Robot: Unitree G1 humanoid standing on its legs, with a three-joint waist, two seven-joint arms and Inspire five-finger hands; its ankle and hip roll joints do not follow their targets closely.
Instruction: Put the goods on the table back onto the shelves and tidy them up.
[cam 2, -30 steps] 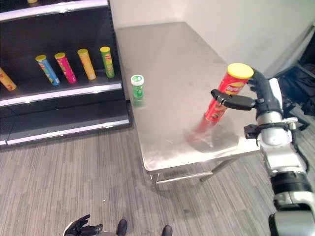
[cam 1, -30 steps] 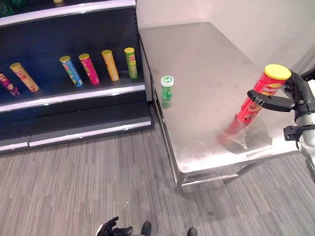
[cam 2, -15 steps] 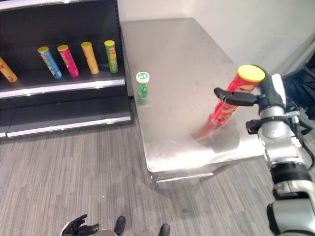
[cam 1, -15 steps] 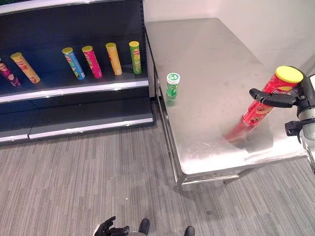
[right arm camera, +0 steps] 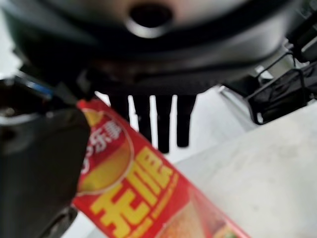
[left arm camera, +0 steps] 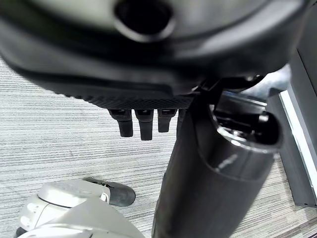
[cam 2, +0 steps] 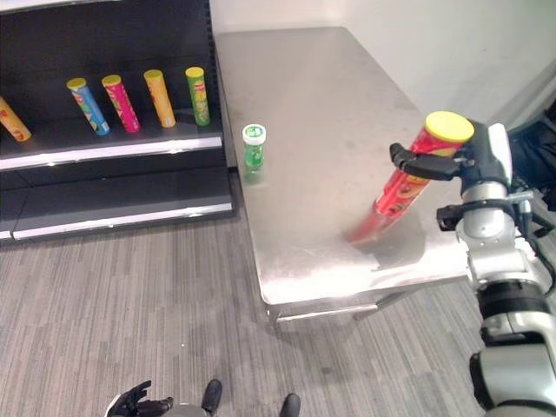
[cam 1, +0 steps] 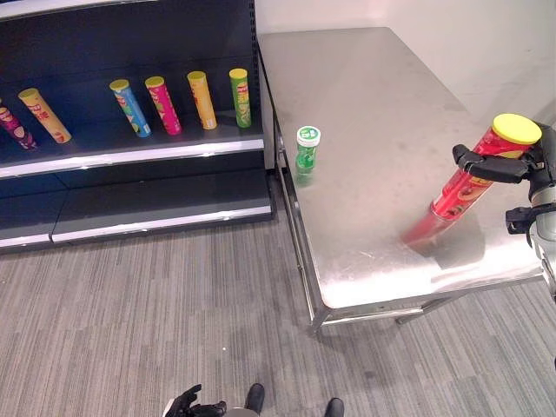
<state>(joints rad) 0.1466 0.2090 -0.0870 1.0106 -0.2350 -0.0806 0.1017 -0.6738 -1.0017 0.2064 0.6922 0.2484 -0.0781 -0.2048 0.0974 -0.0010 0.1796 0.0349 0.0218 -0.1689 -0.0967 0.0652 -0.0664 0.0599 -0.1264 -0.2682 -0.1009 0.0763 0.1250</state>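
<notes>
One red chip can [cam 1: 469,172], standing upright on the steel table [cam 1: 365,104], thumb and fingers of the right hand [cam 2: 473,161] closing round it.

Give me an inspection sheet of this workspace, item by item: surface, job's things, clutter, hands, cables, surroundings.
Surface: steel table, mostly bare.
Job's things: red can with yellow lid, upright on the table, at the right hand; small green can upright near the table's left edge; six cans lying on the shelf.
Clutter: nothing seen.
Hands: right hand closing round the red can near the table's right edge; left hand hanging low over the floor, fingers relaxed.
Cables: nothing seen.
Surroundings: grey striped floor, white wall.
</notes>
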